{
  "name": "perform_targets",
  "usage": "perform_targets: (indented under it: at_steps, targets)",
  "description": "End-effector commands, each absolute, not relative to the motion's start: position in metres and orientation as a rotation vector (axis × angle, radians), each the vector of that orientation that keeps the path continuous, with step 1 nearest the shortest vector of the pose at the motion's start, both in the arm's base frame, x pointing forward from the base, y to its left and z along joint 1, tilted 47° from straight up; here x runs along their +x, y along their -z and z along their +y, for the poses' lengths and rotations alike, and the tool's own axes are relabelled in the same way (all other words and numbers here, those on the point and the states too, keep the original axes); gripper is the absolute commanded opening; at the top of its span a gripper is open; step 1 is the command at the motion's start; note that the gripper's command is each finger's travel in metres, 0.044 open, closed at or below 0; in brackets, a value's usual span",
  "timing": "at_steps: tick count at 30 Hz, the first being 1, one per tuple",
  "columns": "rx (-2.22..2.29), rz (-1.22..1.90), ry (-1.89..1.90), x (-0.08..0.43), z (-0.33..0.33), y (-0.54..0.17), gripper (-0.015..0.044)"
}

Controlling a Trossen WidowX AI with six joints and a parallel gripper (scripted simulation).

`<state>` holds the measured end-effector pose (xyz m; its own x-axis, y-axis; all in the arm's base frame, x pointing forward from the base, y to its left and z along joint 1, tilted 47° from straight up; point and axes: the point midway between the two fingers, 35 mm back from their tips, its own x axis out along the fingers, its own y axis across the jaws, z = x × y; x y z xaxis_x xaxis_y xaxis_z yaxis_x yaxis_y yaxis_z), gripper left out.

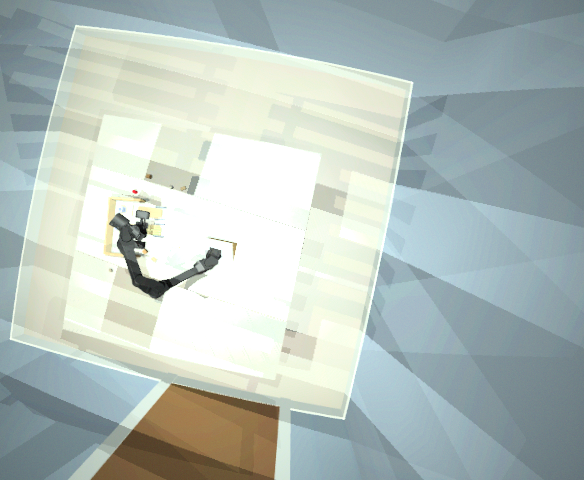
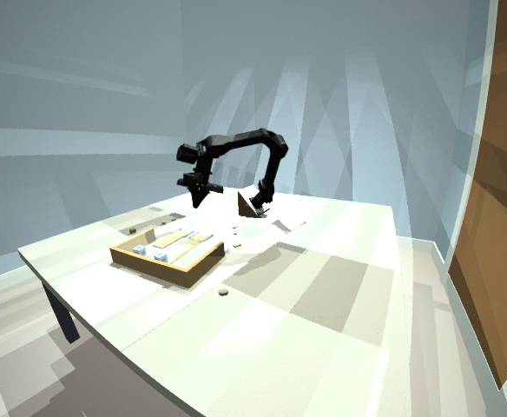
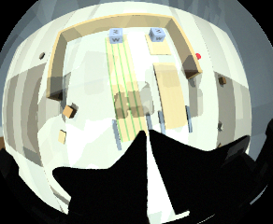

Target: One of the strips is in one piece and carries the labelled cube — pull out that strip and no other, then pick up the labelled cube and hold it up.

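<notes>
Strips lie side by side inside the wooden tray [image 3: 61,56], running from its open near side toward the far wall. The green-lined strip [image 3: 125,81] on the left looks unbroken from end to end and has a small pale cube [image 3: 116,35] sitting on its far end, close to the tray's back wall. The tan strip [image 3: 168,84] to its right carries a second cube [image 3: 157,34] and seems to show a gap partway along, though I cannot be sure of that from here; nor can I read which cube bears the label.

I judge the strips thin, light and flat, likely to slide easily over the tray floor, so the end nearest the tray's open side is the place to pinch or press and drag. A jerk could tip the cube off. The cube itself looks small, rigid and light, best taken across two opposite faces.

From the exterior, the arm arches up from its base and bends down over the tray's open end, the gripper [image 2: 197,202] pointing at the desk [image 2: 316,287] and well above the strips. Its fingers are closed together on nothing
</notes>
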<state>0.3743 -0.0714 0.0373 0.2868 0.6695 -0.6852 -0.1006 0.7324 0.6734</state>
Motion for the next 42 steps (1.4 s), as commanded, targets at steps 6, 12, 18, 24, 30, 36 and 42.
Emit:
perform_targets:
  at_steps: [6, 12, 18, 24, 30, 36, 42]
  targets:
    - [0.45, 1.438, -0.805, 0.378, -0.038, -0.008, 0.0]
    - [0.45, 1.438, -0.805, 0.378, -0.037, -0.008, 0.0]
    - [0.45, 1.438, -0.805, 0.378, -0.031, -0.001, 0.0]
    - [0.45, 1.438, -0.805, 0.379, -0.023, 0.006, 0.0]
    - [0.45, 1.438, -0.805, 0.379, -0.016, 0.012, 0.0]
    - [0.45, 1.437, -0.805, 0.379, -0.009, 0.019, 0.0]
    - [0.45, 1.437, -0.805, 0.379, -0.001, 0.025, 0.0]
